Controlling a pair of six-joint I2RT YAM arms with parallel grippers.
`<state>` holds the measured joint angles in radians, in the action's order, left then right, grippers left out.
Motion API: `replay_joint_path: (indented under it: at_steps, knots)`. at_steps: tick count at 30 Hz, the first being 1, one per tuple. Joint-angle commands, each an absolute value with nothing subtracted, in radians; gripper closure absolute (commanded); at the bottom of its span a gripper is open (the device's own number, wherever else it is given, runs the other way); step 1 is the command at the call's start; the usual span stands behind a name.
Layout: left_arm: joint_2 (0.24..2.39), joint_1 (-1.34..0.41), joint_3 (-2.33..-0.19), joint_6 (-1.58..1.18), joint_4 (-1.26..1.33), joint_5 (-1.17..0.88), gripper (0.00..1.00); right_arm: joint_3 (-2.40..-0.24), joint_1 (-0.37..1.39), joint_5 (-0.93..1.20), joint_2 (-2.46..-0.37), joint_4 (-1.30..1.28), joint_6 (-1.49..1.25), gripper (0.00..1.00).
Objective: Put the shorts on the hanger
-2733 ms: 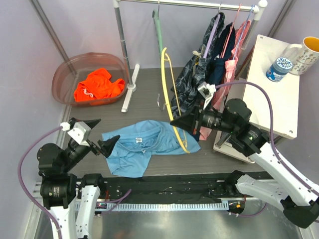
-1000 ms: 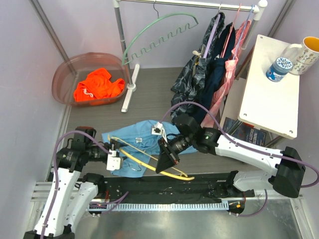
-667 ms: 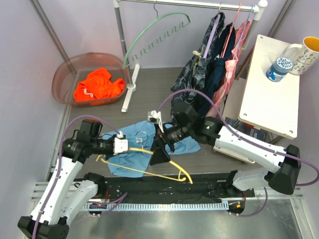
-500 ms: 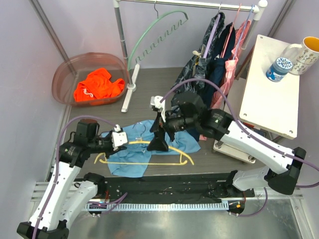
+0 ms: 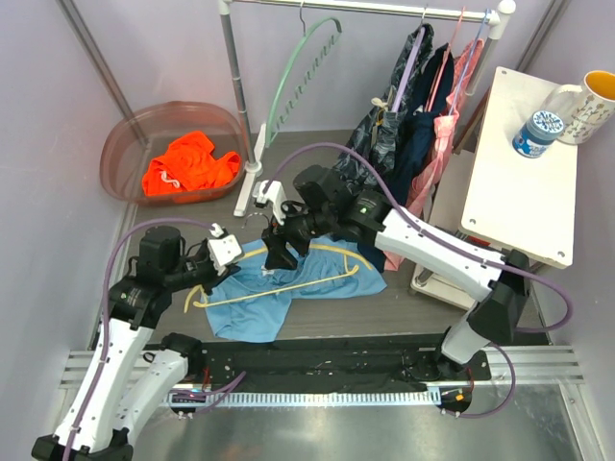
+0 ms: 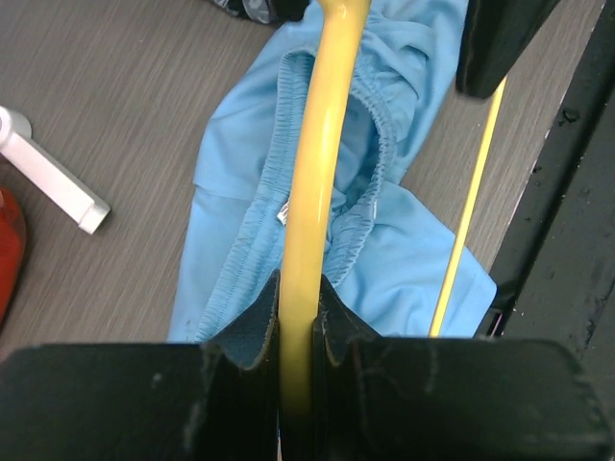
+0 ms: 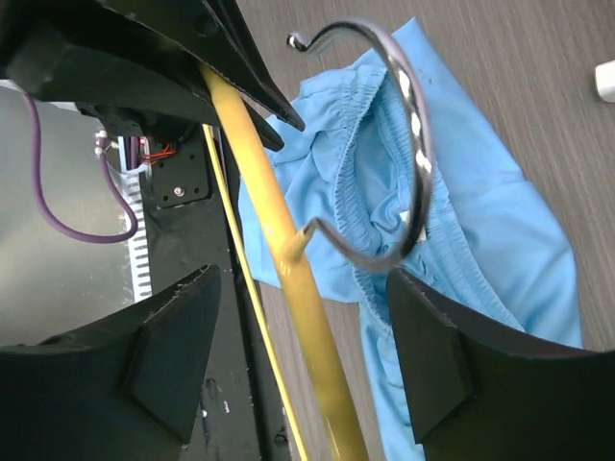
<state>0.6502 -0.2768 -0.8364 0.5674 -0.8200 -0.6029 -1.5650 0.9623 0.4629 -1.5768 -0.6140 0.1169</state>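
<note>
My left claw is pinched tight on the yellow hanger, gripping its thick arm near one end. My right claw is wide and holds nothing; the hanger's arm and its metal hook sit in the gap between the two fingers, and I can't see either finger touching them. The shorts lie flat and a bit crumpled on the table, right under the hanger, with the stretchy waist open and facing up. From the top view the hanger crosses over the shorts, but it is held well above the cloth. So I think the job is only begun: the hanger is in one claw and in the right spot over the shorts, and that part is done. What is left is the real work. No part of the shorts is over the hanger yet. I need to grab the waist with my free claw, lift it, and get it onto the hanger so it stays there.
</note>
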Motion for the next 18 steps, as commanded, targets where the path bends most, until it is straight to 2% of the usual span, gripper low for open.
replay_joint_path:
  at_steps: [1, 2, 5, 6, 9, 10, 13, 16, 18]
  knots:
    - [0.646, -0.278, -0.879, 0.538, -0.75, -0.591, 1.0, -1.663, 0.947, 0.543, -1.603, -0.603, 0.158, 0.4]
    - [0.64, -0.279, -0.877, 0.538, -0.75, -0.591, 1.0, -1.67, 0.943, 0.579, -1.614, -0.603, 0.156, 0.45]
    - [0.629, -0.279, -0.865, 0.543, -0.753, -0.568, 1.0, -1.697, 0.931, 0.636, -1.635, -0.603, 0.16, 0.84]
    - [0.626, -0.278, -0.865, 0.54, -0.761, -0.563, 0.97, -1.698, 0.928, 0.637, -1.632, -0.604, 0.16, 0.99]
    - [0.626, -0.278, -0.885, 0.494, -0.813, -0.529, 0.52, -1.671, 0.901, 0.598, -1.585, -0.6, 0.192, 0.99]
    - [0.63, -0.278, -0.89, 0.479, -0.825, -0.517, 0.19, -1.658, 0.891, 0.58, -1.569, -0.598, 0.221, 0.99]
    - [0.682, -0.278, -0.939, 0.404, -0.885, -0.468, 0.08, -1.614, 0.844, 0.505, -1.496, -0.612, 0.284, 0.99]
    - [0.747, -0.279, -1.006, 0.333, -0.937, -0.398, 0.0, -1.533, 0.81, 0.422, -1.419, -0.612, 0.409, 0.99]
    - [0.814, -0.279, -1.049, 0.345, -0.98, -0.365, 0.0, -1.45, 0.81, 0.353, -1.332, -0.579, 0.515, 0.99]
